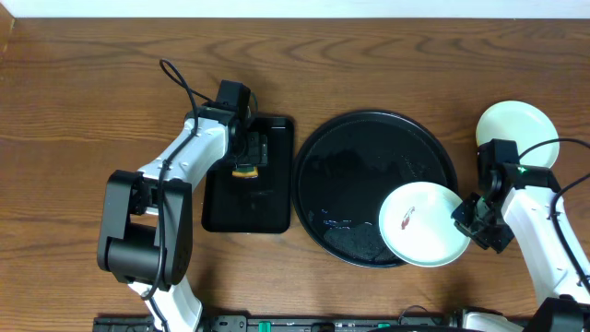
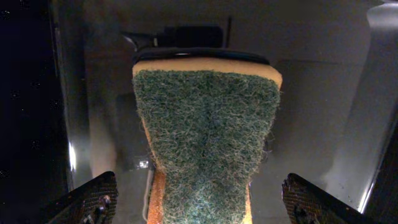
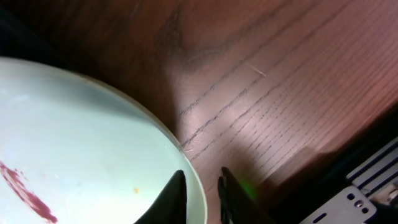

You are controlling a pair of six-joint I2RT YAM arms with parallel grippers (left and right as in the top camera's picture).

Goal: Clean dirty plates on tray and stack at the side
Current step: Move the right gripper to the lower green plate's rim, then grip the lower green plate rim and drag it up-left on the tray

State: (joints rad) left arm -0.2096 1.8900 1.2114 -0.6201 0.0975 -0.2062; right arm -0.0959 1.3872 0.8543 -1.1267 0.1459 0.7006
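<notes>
My right gripper [image 3: 202, 182] has one finger inside and one outside the rim of the smeared plate [image 1: 422, 238], and as far as I can judge it is still part open around that edge, not yet clamped. The plate runs away from the gripper onto the near edge of the round tray [image 1: 350, 157], overhanging the tray's raised rim on the gripper's side. It is round, so it has no long axis. It faces up, and whether it is level or slightly tipped I cannot tell. The red-brown smear [image 1: 408, 219] is a short slanted streak near the centre, so this plate is not yet cleaned. Behind that gripper, beside its arm, a pale plate [image 1: 516, 127] sits on the desk [image 1: 92, 83] off the tray with no mark I can see. It looks done, though I cannot tell if it is one plate or a stack. My left gripper [image 2: 199, 199] hangs spread wide over the sponge [image 2: 208, 124], not touching it, in the rectangular tray [image 1: 221, 210]. The sponge's green face is toward the gripper and its length runs between the fingers.
</notes>
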